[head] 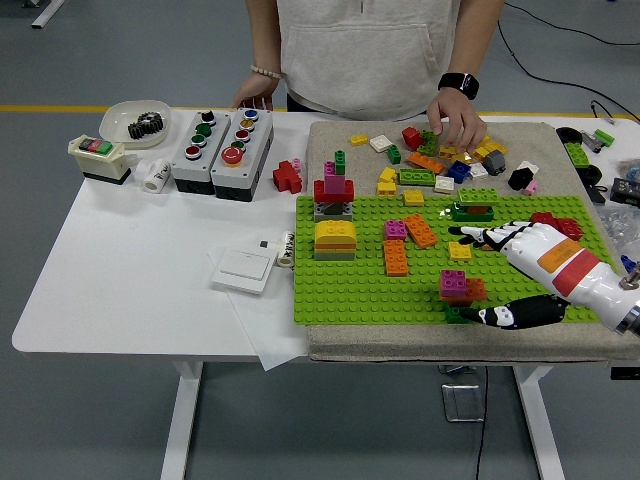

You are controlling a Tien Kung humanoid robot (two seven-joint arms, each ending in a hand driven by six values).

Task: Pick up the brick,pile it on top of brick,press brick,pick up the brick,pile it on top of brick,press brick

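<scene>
Magenta brick [454, 281] is seated on an orange brick [473, 290] at the green baseplate's [350, 290] near edge. Right hand [510, 272] is held just beside the stack, fingers spread, nothing gripped. Loose bricks [440, 160] on the far mat are touched by a person's hand [457, 124].

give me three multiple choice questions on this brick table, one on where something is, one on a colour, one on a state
1. Where does the robot's right hand hover?
A. over the white table's left part
B. over the green baseplate's right part
C. over the button boxes

2. What colour is the top brick of the small stack next to that hand?
A. magenta
B. white
C. black

3. What is the person's hand doing?
A. resting in a pocket
B. holding the white bowl
C. reaching into the loose bricks

Answers: 1 B, the hand sits above the plate's right end. 2 A, a magenta brick tops the stack. 3 C, its fingers are down among the bricks.
</scene>
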